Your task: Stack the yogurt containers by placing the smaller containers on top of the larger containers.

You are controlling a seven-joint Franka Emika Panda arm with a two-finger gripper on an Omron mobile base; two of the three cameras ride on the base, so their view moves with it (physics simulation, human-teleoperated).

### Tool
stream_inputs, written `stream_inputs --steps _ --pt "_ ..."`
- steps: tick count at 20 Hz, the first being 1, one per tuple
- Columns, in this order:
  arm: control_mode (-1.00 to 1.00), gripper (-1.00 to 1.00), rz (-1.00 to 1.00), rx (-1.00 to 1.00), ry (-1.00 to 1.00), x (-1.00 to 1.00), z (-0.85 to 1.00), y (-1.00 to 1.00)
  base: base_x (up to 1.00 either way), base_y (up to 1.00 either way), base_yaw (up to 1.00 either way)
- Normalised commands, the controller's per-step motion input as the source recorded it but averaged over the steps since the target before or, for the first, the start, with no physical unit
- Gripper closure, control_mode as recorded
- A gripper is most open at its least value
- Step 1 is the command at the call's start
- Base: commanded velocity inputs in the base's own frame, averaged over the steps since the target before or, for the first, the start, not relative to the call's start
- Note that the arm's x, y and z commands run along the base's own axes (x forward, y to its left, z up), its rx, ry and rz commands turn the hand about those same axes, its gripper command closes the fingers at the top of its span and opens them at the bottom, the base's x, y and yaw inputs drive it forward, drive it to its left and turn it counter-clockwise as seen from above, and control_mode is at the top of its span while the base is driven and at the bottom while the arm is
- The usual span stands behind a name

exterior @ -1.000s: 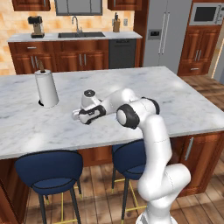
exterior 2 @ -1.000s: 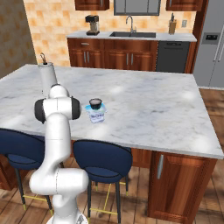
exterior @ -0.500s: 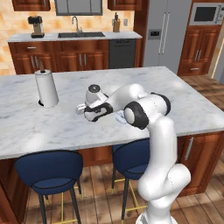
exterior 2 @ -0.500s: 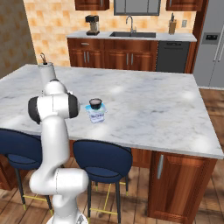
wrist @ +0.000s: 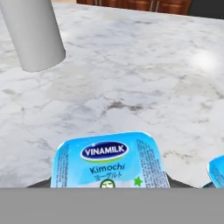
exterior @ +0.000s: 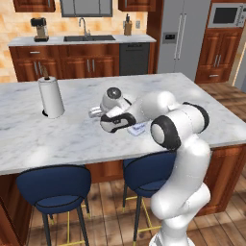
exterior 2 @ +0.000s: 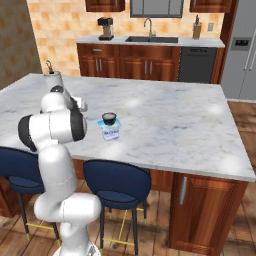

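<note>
Marble counter (exterior: 67, 139) in the left base view carries a paper towel roll (exterior: 51, 97), the gripper (exterior: 94, 114) low beside it and the tub (exterior: 138, 128) under the forearm. The right base view shows the dark cup (exterior 2: 109, 119) sitting on that tub. In the hand view the blue-topped little cup (wrist: 109, 159) lies right between the finger tips; whether they clamp it cannot be told.

A big marble surface (exterior: 57, 139) (white and grey) has blue stools (exterior: 54, 188) under it, brown cabinets (exterior 2: 150, 66) behind, wood floor (exterior 2: 235, 235).
</note>
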Motion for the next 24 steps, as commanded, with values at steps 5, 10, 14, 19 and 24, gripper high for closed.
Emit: stream_inputs --steps 5,10,14,19,24 --pt "-1.0 1.0 0.0 0.0 0.0 -0.35 0.95 -0.03 0.0 0.0 0.0" --pt "-1.0 1.0 0.0 0.02 0.04 -0.47 0.84 -0.26 0.0 0.0 0.0" --pt "-1.0 1.0 0.0 0.04 0.04 -0.55 0.58 -0.48 0.0 0.0 0.0" --pt "-1.0 1.0 0.0 0.06 0.0 -0.67 0.37 -0.65 0.0 0.0 0.0" --pt "-1.0 1.0 0.0 0.04 0.0 -0.71 0.2 -0.65 0.0 0.0 0.0"
